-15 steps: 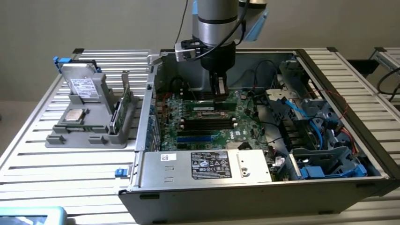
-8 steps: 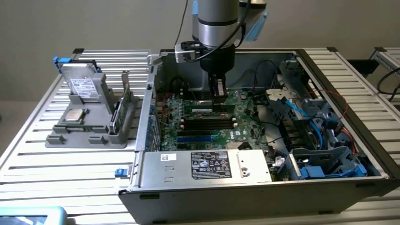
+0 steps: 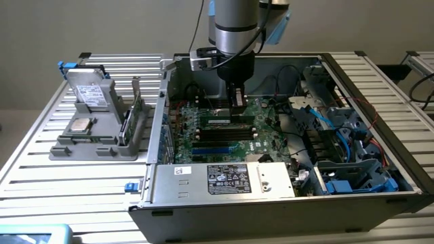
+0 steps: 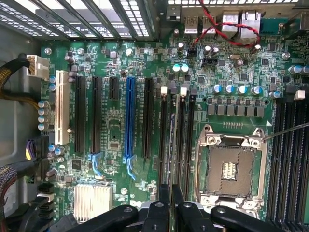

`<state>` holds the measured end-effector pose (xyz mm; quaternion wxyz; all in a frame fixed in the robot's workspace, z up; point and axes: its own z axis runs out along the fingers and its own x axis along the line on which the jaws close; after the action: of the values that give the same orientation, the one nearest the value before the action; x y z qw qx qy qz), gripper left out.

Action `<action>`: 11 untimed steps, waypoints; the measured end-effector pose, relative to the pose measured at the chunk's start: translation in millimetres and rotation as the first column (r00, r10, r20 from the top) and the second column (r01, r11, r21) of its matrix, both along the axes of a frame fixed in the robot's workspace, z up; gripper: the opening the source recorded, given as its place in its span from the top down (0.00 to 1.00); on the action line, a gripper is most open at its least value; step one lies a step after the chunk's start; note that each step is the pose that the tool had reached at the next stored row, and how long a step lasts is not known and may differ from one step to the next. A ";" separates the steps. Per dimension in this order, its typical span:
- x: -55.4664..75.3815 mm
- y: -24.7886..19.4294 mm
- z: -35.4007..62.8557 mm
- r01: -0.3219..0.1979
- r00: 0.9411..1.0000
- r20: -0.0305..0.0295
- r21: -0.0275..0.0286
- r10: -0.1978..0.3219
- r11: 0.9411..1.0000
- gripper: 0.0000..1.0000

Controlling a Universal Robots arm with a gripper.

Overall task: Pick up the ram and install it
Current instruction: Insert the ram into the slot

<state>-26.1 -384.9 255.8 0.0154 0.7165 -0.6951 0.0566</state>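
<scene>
One stick mattered here: the ram (image 3: pixel 220 121) stood on edge among the black slots (image 4: pixel 162 145) of the board (image 4: pixel 120 72), in line with them. The gripper (image 4: pixel 170 205) was clenched on the ram, its jaws nearly together and the ram's thin top edge running out from between them. In the exterior view the arm reached straight down into the open case (image 3: pixel 271 216), with the gripper at about the ram's middle.

We judged the pick-up done and the install in hand. We could not tell whether the ram was fully seated or only resting in its slot. Finishing, in our judgement, called for a straight push down, with the stick square to the slot and both ends level.

Empty slots lay just beside the ram on either side, so there was little room for drift. The bare socket (image 4: pixel 231 169) sat near, beyond those slots, and its thin lever (image 4: pixel 285 131) pointed away from the ram. A red and black wire (image 4: pixel 227 29) looped by the ports, well apart. Blue cables (image 3: pixel 318 124) hung on the exterior view's right of the board, also well apart.

Outside the case, on the exterior view's left, a grey holder (image 3: pixel 95 150) kept a chip (image 3: pixel 83 125) and a card (image 3: pixel 139 114). We saw nothing lying across the ram's slot.
</scene>
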 end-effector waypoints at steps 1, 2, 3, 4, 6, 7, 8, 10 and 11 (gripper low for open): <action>0.0 0.0 -0.7 0.000 1.000 0.000 -0.001 0.000 1.000 0.86; 0.0 0.0 -1.1 0.000 1.000 0.000 -0.003 0.000 1.000 0.86; 0.0 0.0 -1.2 0.000 1.000 0.000 -0.004 0.000 1.000 0.86; 0.0 -0.2 -1.2 0.000 1.000 0.000 -0.006 0.000 1.000 0.86; 0.0 -0.4 -1.4 0.000 1.000 0.000 -0.009 0.000 1.000 0.86; 0.0 -0.6 -1.4 0.000 1.000 0.000 -0.011 0.000 1.000 0.86; 0.1 -1.1 -1.4 0.000 1.000 0.000 -0.013 0.000 1.000 0.86; 0.8 -1.8 -1.5 0.000 1.000 0.000 -0.014 0.000 1.000 0.86; 1.3 -2.1 -1.5 0.000 1.000 0.000 -0.015 0.000 1.000 0.86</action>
<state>-24.9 -387.1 254.3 0.0206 0.7164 -0.6946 0.0617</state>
